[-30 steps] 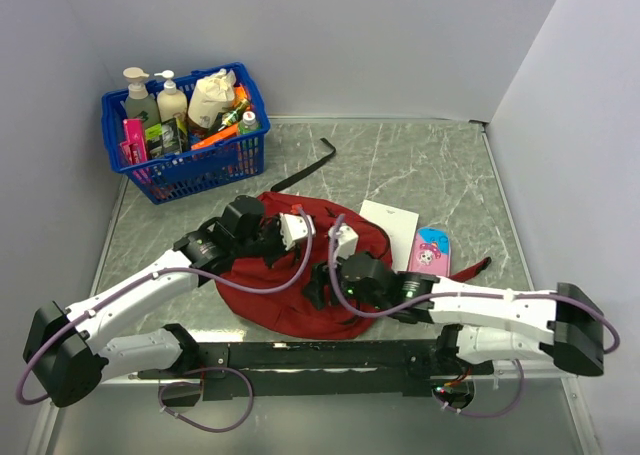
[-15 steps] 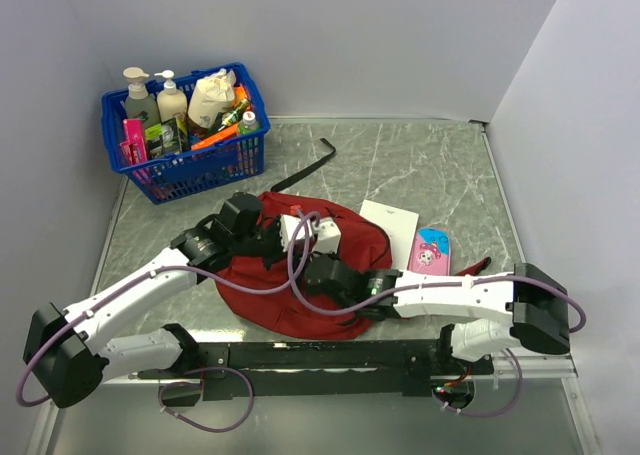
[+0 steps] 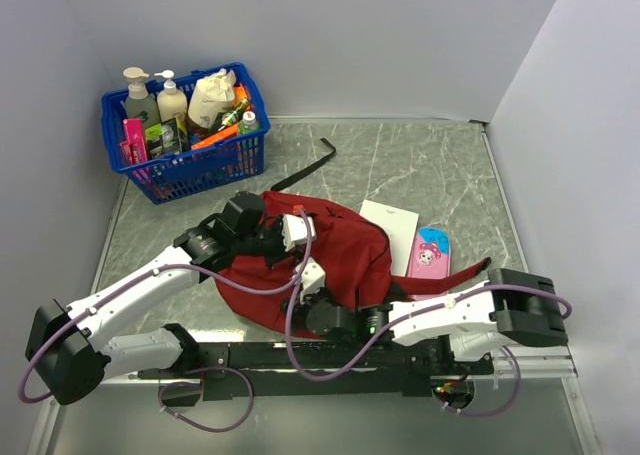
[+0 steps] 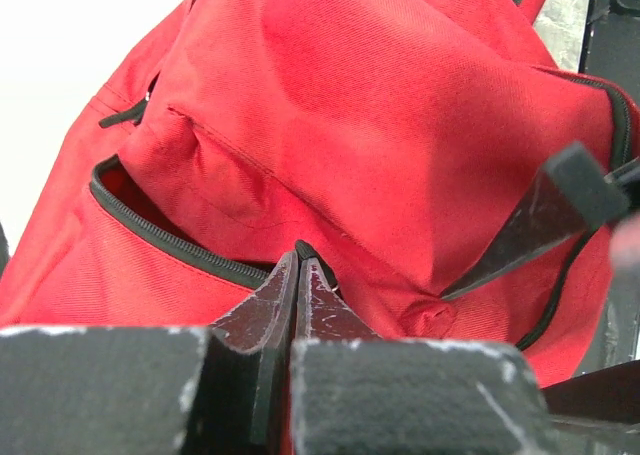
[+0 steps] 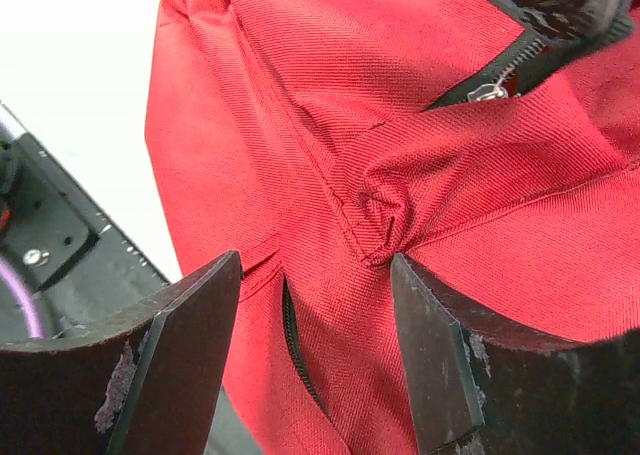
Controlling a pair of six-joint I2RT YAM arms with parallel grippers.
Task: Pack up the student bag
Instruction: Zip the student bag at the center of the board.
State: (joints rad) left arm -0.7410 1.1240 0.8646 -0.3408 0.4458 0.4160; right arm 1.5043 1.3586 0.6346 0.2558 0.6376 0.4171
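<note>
My left claw [image 4: 298,259] pinches shut on the red backpack [image 3: 352,253] at its zipper [image 4: 170,239], while my right claw [image 5: 315,275] hangs open over the fabric.

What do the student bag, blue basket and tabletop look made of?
The student bag: woven fabric, matte red; diagonal weave, stitched seams and soft folds show. The basket: likely moulded plastic, blue; rigid lattice walls. The tabletop: grey with white veining, slight sheen; marble or a marble-look laminate, cannot tell which.

Marble table [image 3: 430,165]: student bag [image 3: 345,250], blue basket [image 3: 195,173], card [image 3: 388,223], pink case [image 3: 428,253]
</note>
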